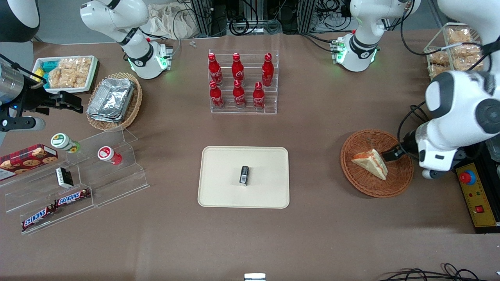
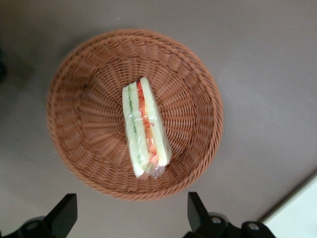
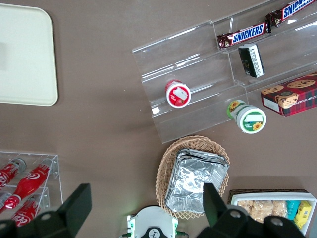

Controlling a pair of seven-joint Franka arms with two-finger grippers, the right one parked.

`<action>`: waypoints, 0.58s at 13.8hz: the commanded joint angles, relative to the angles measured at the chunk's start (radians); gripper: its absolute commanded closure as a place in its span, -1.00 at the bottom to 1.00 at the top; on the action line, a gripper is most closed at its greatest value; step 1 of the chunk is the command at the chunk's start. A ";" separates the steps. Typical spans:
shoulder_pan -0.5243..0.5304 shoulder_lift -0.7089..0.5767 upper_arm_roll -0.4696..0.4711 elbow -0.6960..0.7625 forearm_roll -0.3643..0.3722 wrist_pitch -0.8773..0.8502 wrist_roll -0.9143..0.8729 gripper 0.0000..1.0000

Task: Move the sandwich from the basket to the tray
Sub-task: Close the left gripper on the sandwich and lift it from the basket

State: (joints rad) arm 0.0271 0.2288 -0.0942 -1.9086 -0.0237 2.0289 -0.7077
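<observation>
Left to right across the front view: the cream tray (image 1: 218, 195) lies flat on the brown surface (image 1: 312, 234), carrying one small dark object (image 1: 244, 175) near its middle and otherwise bare, so there is room to receive the load. Toward the working arm's end sits the reddish-brown basket (image 1: 365, 186), well apart from the tray. The sandwich (image 1: 371, 162) lies in the basket's hollow, filling edge turned up. Its long axis runs along that filling edge; in the front view the wedge tapers toward the camera. The claw (image 2: 131, 213) hovers above the basket rim, jaws spread wide and holding nothing. In the wrist view the sandwich's (image 2: 144, 128) length runs crosswise to the gap between the fingers (image 2: 63, 212), presumably so they can close on the bread faces.
</observation>
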 commanded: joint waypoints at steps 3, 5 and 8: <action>-0.009 0.043 -0.004 -0.189 0.011 0.282 -0.119 -1.00; -0.007 0.069 -0.004 -0.265 0.010 0.423 -0.140 -0.98; -0.007 0.086 -0.004 -0.265 0.010 0.444 -0.159 0.90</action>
State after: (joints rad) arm 0.0199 0.3297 -0.0973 -2.1568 -0.0240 2.4455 -0.8311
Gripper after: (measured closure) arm 0.163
